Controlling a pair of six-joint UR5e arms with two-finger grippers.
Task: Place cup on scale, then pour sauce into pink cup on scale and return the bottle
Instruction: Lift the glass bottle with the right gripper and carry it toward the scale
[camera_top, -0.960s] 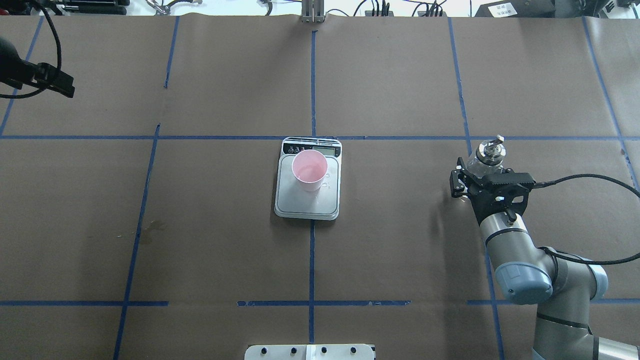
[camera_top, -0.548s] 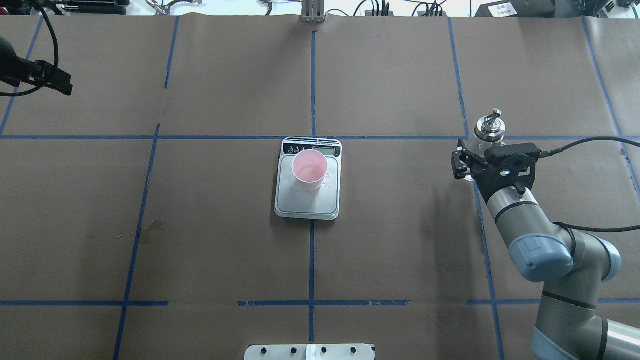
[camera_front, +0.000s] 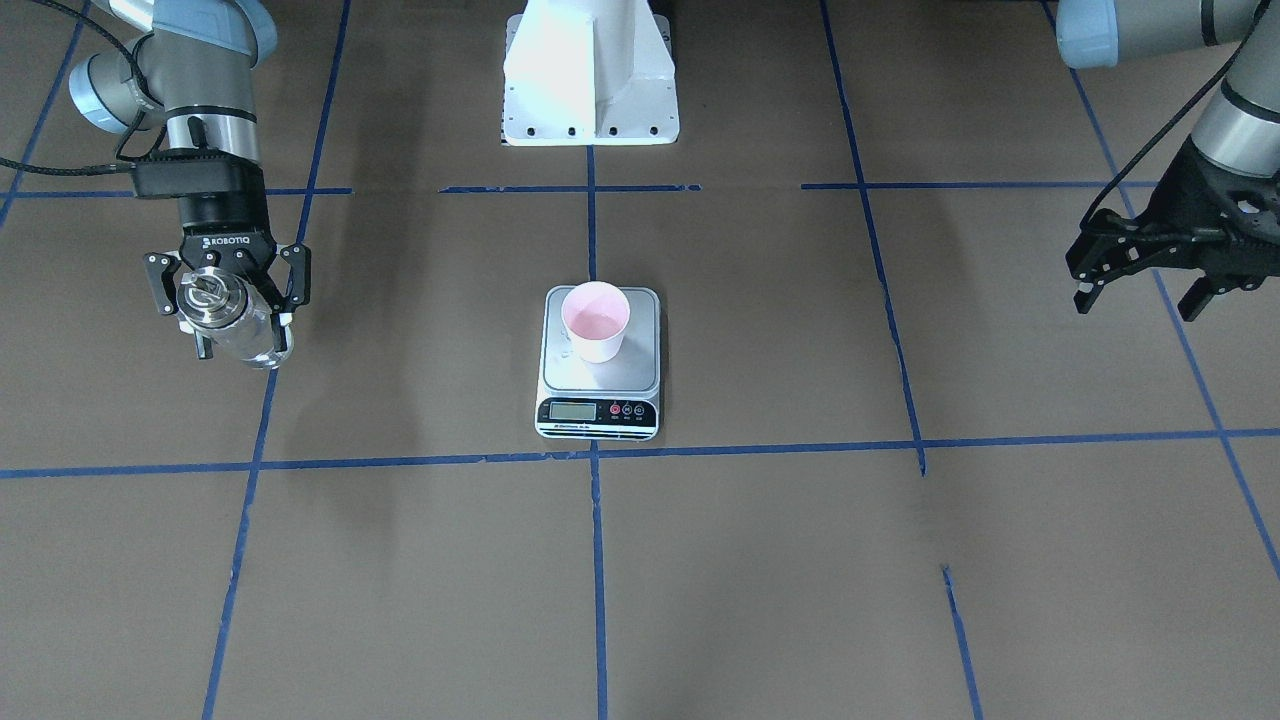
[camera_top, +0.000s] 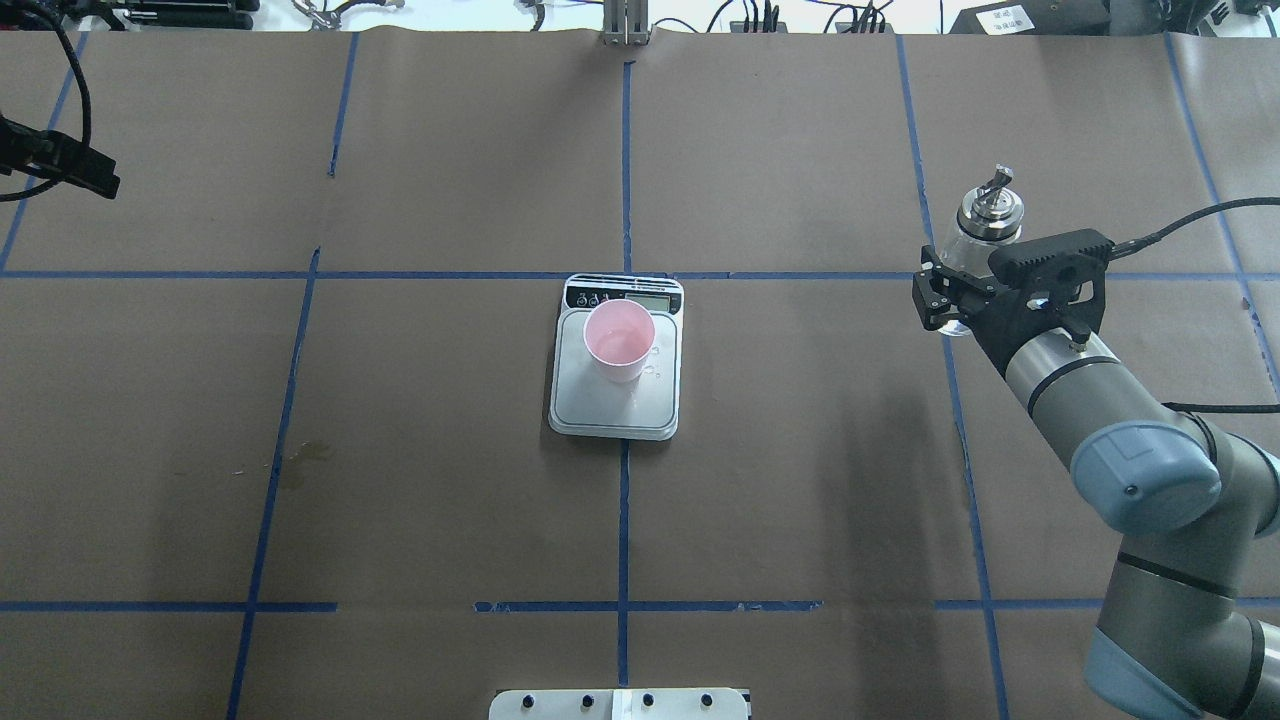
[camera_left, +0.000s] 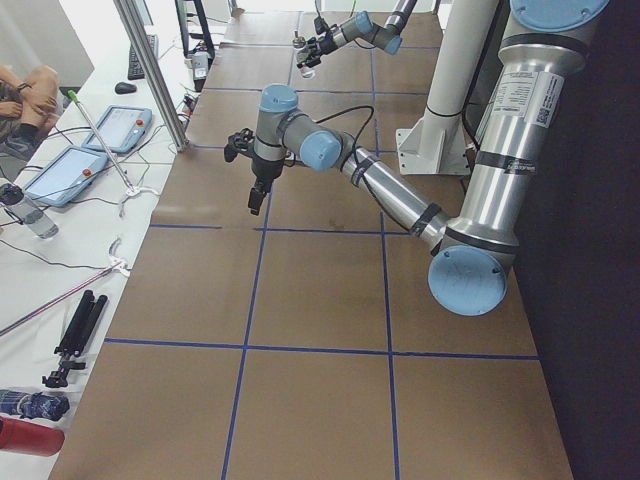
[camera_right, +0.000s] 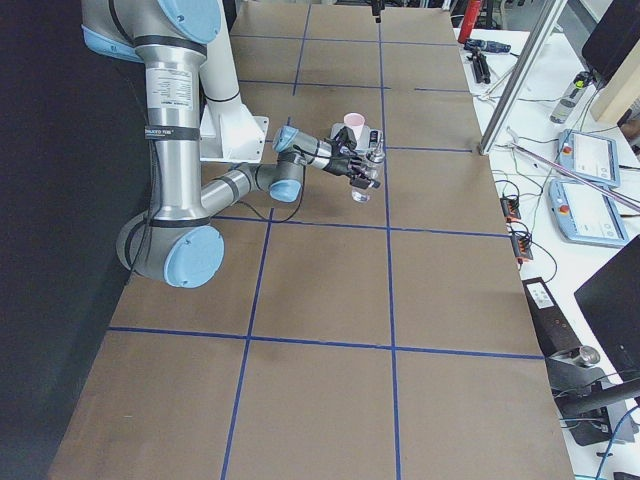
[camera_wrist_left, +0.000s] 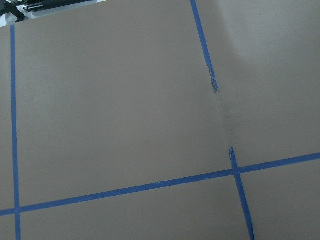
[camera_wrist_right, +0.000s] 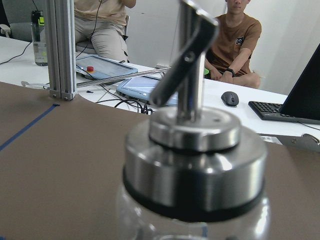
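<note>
**Bottle (camera_top: 988, 216) pinched in right jaws; cup (camera_top: 620, 340) on scale (camera_top: 612, 408)**

The right jaws pinch the bottle by its glass body, one jaw on either side. Its silver cap and spout stand clear above them. The cup stands upright on the scale, well apart from both jaws and roughly midway between them on the worktop (camera_top: 430, 480). The left jaws are spread with nothing between them, far out on the cup's other side.

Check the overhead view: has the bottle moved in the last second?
Yes. Held in the right gripper, the bottle went away from the robot: its cap was short of the crosswise blue tape line, now past it.
</note>
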